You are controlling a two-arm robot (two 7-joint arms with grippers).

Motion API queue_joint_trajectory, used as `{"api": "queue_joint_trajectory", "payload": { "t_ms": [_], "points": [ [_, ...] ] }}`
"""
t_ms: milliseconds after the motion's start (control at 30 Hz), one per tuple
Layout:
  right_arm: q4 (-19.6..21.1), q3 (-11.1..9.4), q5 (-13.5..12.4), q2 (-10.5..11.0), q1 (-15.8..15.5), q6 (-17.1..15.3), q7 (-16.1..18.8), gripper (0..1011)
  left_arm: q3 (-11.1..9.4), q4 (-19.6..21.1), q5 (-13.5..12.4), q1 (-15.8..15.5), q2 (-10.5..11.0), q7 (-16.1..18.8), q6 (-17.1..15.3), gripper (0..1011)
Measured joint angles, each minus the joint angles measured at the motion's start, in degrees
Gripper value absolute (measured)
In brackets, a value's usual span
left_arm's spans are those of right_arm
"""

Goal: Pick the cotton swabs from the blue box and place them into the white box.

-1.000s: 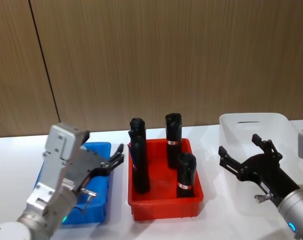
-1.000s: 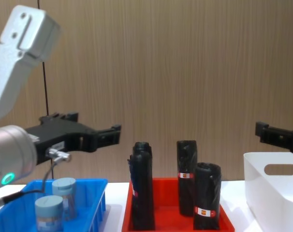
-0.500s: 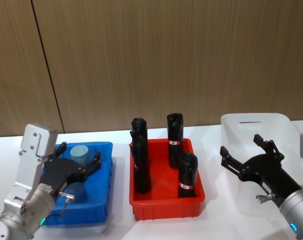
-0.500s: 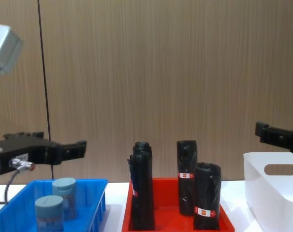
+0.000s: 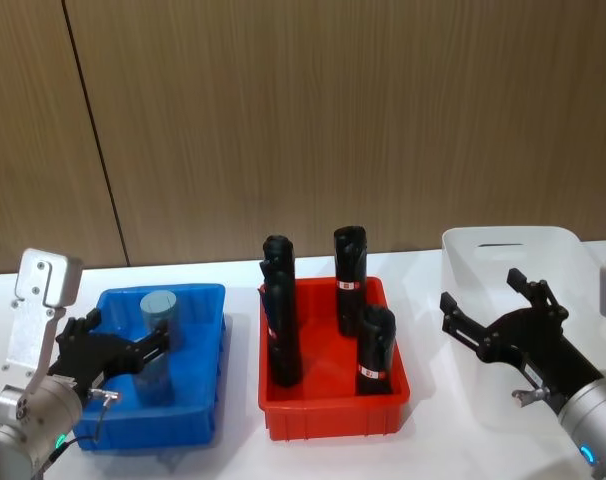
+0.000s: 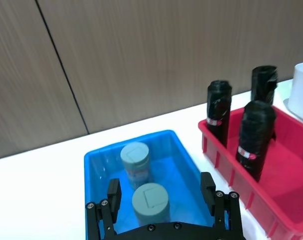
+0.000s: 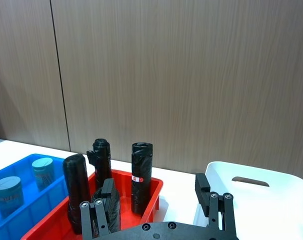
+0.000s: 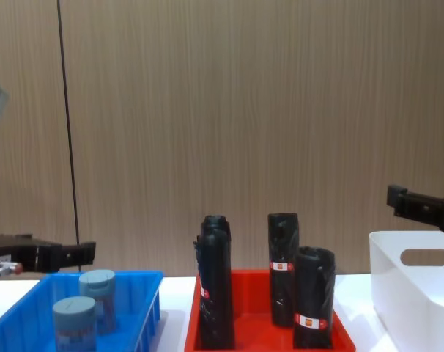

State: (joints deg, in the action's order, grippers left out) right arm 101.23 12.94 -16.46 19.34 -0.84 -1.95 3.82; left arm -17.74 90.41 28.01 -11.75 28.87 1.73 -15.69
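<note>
Two cotton swabs jars stand in the blue box (image 5: pixel 198 400): the far one (image 5: pixel 159 311) and the near one (image 5: pixel 154 380). In the left wrist view the far jar (image 6: pixel 135 160) and the near jar (image 6: pixel 150 202) sit just beyond my left gripper (image 6: pixel 160 186). That left gripper (image 5: pixel 126 333) is open, low over the box's near left part, with nothing held. My right gripper (image 5: pixel 480 290) hangs open and empty at the left front of the white box (image 5: pixel 503 243). From the chest, both jars (image 8: pixel 97 288) (image 8: pixel 74 320) show grey-blue lids.
A red tray (image 5: pixel 333 412) holding four black wrapped rolls (image 5: pixel 279 330) sits between the blue box and the white box. A wooden wall runs behind the white table (image 5: pixel 233 455).
My left gripper has swung back to the left and down, from above the blue box's right side to its near left side, uncovering the jars. The right arm is still.
</note>
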Motion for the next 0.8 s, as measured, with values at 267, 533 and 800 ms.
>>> {"api": "queue_joint_trajectory", "payload": {
  "t_ms": [267, 533, 800],
  "points": [
    [0.00, 0.00, 0.00, 0.00, 0.00, 0.00, 0.00, 1002, 0.50, -3.64, 1.36, -2.15, -0.99, -1.01, -3.35, 1004],
    [0.00, 0.00, 0.00, 0.00, 0.00, 0.00, 0.00, 1002, 0.55, -7.75, 1.89, -4.50, -2.29, -2.79, -6.14, 1004],
    [0.00, 0.00, 0.00, 0.00, 0.00, 0.00, 0.00, 1002, 0.29, -11.75, 1.99, -6.59, -3.64, -4.41, -7.72, 1004]
  ]
}}
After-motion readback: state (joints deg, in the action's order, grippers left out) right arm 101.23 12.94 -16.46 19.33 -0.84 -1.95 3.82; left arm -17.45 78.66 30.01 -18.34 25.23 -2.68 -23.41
